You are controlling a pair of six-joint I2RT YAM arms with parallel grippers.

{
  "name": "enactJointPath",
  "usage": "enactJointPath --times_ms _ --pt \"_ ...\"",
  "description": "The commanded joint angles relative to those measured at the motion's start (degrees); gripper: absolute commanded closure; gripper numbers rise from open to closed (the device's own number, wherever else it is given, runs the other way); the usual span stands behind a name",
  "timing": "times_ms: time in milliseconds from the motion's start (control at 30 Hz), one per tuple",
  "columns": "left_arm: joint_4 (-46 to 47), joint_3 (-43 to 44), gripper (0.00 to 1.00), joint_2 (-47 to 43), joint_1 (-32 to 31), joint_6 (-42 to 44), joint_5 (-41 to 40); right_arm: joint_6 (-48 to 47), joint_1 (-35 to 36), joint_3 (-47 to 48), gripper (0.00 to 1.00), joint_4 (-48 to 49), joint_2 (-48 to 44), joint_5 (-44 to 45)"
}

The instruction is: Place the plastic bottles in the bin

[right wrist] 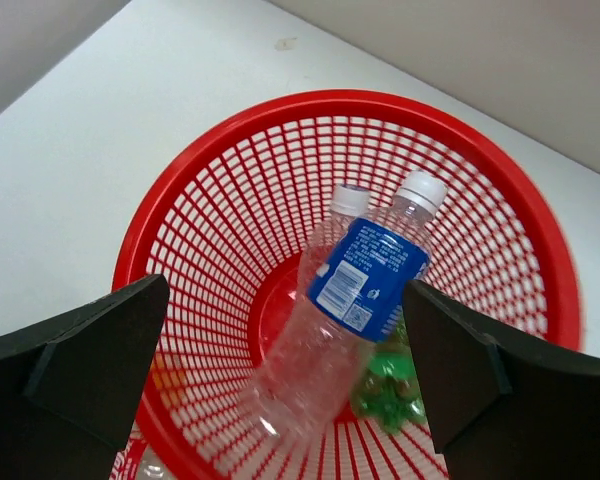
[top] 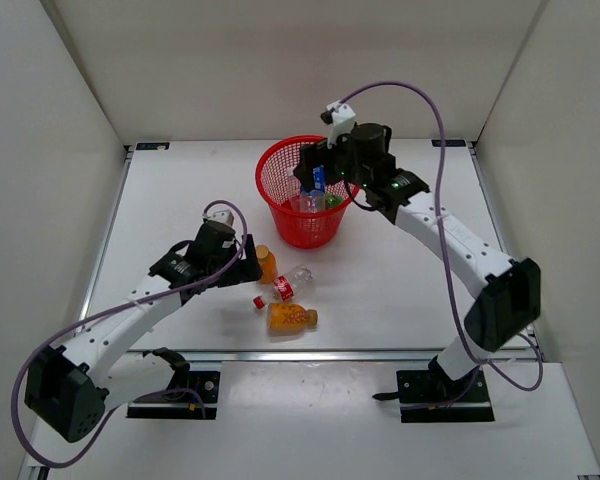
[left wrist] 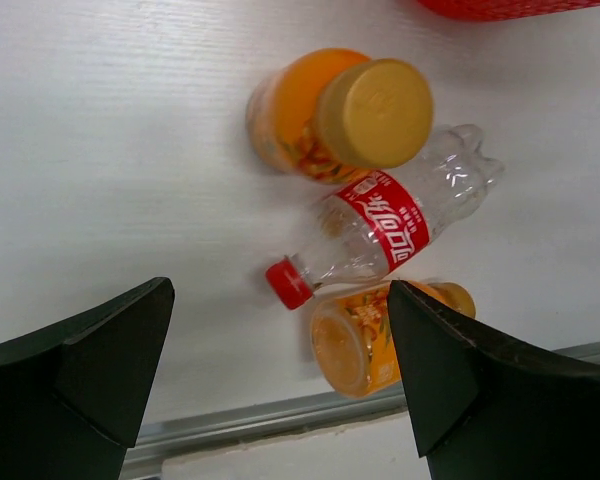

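Observation:
The red mesh bin (top: 270,165) stands at the table's middle back. My right gripper (top: 318,170) hangs open over it (right wrist: 286,290). A clear blue-label bottle (right wrist: 365,280), its lower end blurred, is tilted inside the bin (right wrist: 180,200), free of my fingers. A plain clear bottle (right wrist: 345,203) and a green bottle (right wrist: 390,388) lie beneath it. My left gripper (top: 248,252) is open and empty (left wrist: 280,290) above three bottles on the table: an upright orange one (left wrist: 340,115), a lying clear red-label one (left wrist: 390,225) and a lying orange one (left wrist: 365,340).
The three loose bottles (top: 285,290) lie close together in front of the bin, near the table's front metal rail (left wrist: 280,425). White walls enclose the table on three sides. The bin's base shows at the left wrist view's top edge (left wrist: 510,6).

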Motion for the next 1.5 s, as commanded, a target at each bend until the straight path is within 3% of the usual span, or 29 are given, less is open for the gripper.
enactJointPath --times_ms 0,167,333,600,700,767,867,933,1000,1133,1233,1367,1467 --pt "5.1 3.2 0.01 3.4 -1.7 2.8 -0.3 0.0 -1.6 -3.8 0.01 2.2 -10.4 3.9" --pt "8.8 4.5 0.01 8.7 -4.2 4.2 -4.2 3.2 -5.7 -15.8 0.01 -0.2 -21.5 4.5" --pt "11.6 6.8 0.01 15.7 -6.5 6.5 -9.0 8.6 -14.1 -24.6 0.01 -3.6 -31.1 1.1" --pt "15.3 9.4 0.02 24.3 -6.3 5.3 -16.4 10.2 -22.5 -33.2 0.02 -4.9 -41.8 -0.9" --pt "16.2 10.0 0.01 26.7 -4.8 5.4 -15.0 10.7 -25.7 -34.7 0.02 -6.9 -43.6 -2.3" --pt "17.4 9.7 0.04 27.4 -4.9 5.9 -14.9 10.7 -27.4 -35.9 0.02 -7.6 -44.8 -2.1" --pt "18.1 9.5 0.25 28.5 -4.5 6.1 -13.3 9.9 -29.0 -36.7 0.03 -9.4 -45.9 -1.5" --pt "18.1 9.4 0.45 28.5 -4.6 5.9 -13.0 9.2 -29.4 -36.6 0.04 -10.7 -46.6 -0.4" --pt "17.6 10.1 0.53 27.8 -4.8 6.1 -13.6 8.7 -29.5 -36.5 0.03 -11.4 -46.8 0.3" --pt "11.9 13.1 0.6 22.6 -3.9 6.3 -14.7 8.0 -29.8 -37.0 0.03 -12.1 -47.6 1.4" --pt "7.5 17.3 0.55 16.9 -2.3 7.9 -17.0 6.6 -29.7 -38.2 0.04 -14.2 -48.0 1.7" --pt "1.8 29.2 0.53 14.5 -2.6 10.6 -22.8 5.1 -29.1 -40.0 0.04 -18.5 -47.7 4.6" --pt "4.4 37.1 0.54 16.5 -3.4 13.7 -24.6 4.8 -26.8 -41.9 0.04 -19.4 -48.0 7.2"
